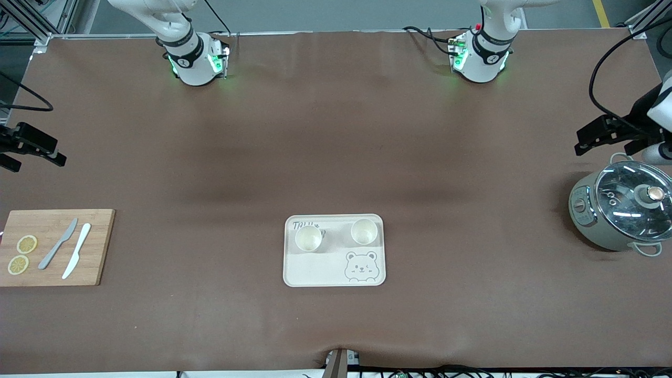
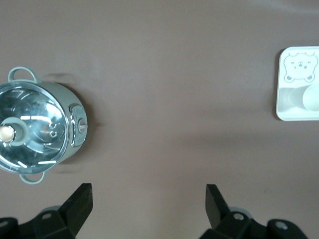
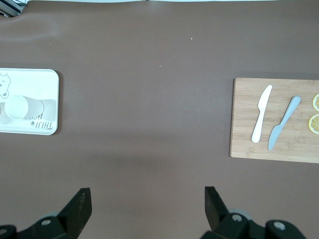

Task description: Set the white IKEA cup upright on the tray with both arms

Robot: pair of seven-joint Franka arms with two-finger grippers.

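Observation:
The cream tray (image 1: 315,268) with a bear-face drawing lies mid-table, toward the front camera. Two white cups stand upright on it, one (image 1: 308,239) on the lettering and the other (image 1: 364,231) beside it, toward the left arm's end. My left gripper (image 1: 583,143) hangs open over the table at the left arm's end, above the bare cloth by the pot. Its wrist view shows the fingers spread wide (image 2: 148,194) with nothing between them, and the tray (image 2: 285,102) with a cup (image 2: 311,97) far off. My right gripper (image 1: 37,147) hangs open and empty (image 3: 147,196) at the right arm's end, with the tray (image 3: 50,84) and a cup (image 3: 16,107) distant.
A lidded grey-green pot (image 1: 622,210) stands at the left arm's end. At the right arm's end lies a wooden cutting board (image 1: 100,247) with a grey knife (image 1: 58,244), a white knife (image 1: 76,251) and two lemon slices (image 1: 26,244). Brown cloth covers the table.

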